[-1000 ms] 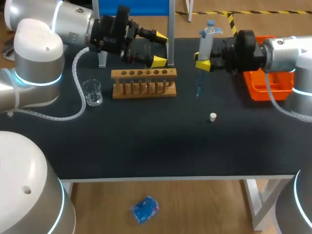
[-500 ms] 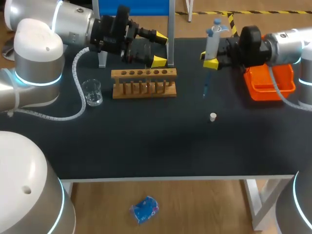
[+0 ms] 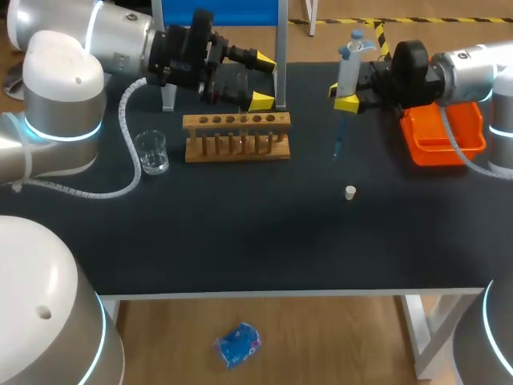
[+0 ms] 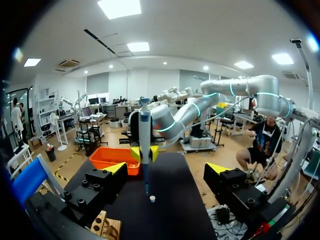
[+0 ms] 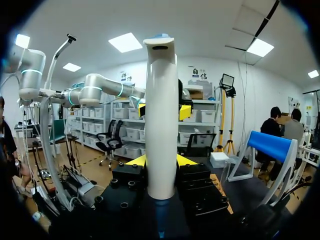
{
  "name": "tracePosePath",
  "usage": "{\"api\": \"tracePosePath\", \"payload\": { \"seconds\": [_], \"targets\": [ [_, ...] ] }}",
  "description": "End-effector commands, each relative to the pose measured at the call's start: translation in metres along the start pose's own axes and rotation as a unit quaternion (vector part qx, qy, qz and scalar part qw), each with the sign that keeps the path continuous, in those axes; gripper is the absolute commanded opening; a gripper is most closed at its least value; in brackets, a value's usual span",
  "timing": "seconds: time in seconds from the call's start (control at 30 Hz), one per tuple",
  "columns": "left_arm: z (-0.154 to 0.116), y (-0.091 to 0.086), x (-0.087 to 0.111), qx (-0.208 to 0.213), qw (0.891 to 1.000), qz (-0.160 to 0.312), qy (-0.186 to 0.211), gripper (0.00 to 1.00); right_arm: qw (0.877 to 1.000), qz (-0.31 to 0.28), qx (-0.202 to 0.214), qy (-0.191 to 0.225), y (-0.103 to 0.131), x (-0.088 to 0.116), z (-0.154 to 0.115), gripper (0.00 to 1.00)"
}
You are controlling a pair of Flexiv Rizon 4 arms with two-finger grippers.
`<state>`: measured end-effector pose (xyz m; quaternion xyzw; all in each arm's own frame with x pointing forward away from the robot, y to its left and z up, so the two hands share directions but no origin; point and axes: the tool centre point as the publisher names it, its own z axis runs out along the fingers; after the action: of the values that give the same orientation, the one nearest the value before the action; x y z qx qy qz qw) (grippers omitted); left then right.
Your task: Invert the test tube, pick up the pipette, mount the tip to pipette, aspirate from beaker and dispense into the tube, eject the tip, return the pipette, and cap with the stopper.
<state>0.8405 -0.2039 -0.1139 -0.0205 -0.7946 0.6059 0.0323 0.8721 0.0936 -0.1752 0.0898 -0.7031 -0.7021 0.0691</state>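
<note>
The right gripper (image 3: 343, 95) is clenched on the pipette (image 3: 347, 66) and holds it upright above the desk (image 3: 264, 241), toward the far right corner and just beside the orange tray (image 3: 442, 148) at the right edge. In the right wrist view the white body stands between the two yellow fingertips (image 5: 135, 160), pressed from both sides, with its thin bluish end hanging down. The small white stopper (image 3: 350, 192) lies on the desk near that thin end but apart from it.

The left gripper (image 3: 262, 80) hangs at the far edge behind the wooden rack (image 3: 236, 122). Its fingers are spread wide, and nothing shows between them in its own wrist view. The beaker (image 3: 151, 151) stands toward the left edge, beside the rack.

The pipette looks light and stiff, made of smooth plastic that may slip or twist under a weak pinch. The thick upper barrel, where it is held now, seems the right place to grip. The slender lower shaft would probably bend or knock loose if bumped, so it is best kept plumb and clear of the rack. The beaker is glass and likely tips easily
</note>
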Motion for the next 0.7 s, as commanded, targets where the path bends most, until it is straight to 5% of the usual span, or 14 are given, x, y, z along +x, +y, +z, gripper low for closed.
{"api": "tracePosePath", "payload": {
  "seconds": [0.03,0.33,0.7],
  "targets": [
    [-0.001,-0.001,0.000,-0.001,1.000,-0.001,0.001,1.00,1.000,0.004,-0.015,0.007,-0.010,0.000,-0.006,0.00],
    [-0.001,-0.001,0.000,-0.001,1.000,-0.001,0.001,1.00,0.999,0.001,-0.043,-0.001,-0.008,-0.006,-0.038,0.00],
    [-0.001,-0.001,0.000,-0.001,1.000,-0.001,0.001,1.00,0.999,-0.010,-0.030,-0.008,0.003,-0.012,-0.078,0.00]
  ]
}}
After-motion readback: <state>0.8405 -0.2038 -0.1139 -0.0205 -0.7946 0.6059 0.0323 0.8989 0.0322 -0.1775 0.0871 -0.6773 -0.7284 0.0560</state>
